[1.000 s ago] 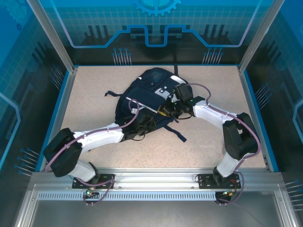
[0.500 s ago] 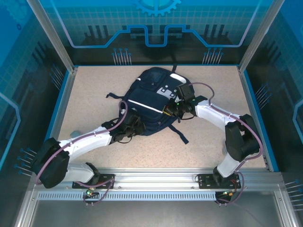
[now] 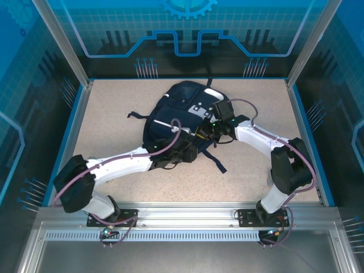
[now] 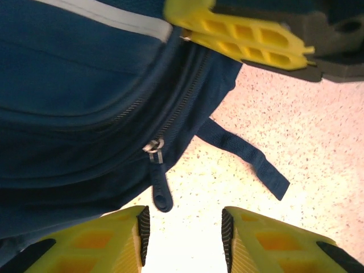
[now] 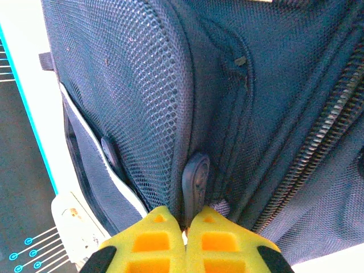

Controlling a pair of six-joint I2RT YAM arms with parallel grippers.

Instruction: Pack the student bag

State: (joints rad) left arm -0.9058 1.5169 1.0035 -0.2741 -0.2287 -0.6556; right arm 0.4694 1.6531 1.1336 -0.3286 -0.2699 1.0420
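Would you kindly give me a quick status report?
Left gripper open, facing a zipper pull. Right gripper shut on a pull tab. Student bag lying on table. Loose strap nearby.

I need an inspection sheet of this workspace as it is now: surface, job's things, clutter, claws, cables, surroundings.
Surface: speckled beige table, flat.
Job's things: student bag lying mid-table, one strap loose on the table.
Clutter: nothing seen.
Claws: left claw open, a hanging zip pull just ahead of its fingers; right claw shut on a rubber zip pull.
Cables: a purple cable runs along each arm, looping near the bag.
Surroundings: blue-lit panels and an aluminium frame.
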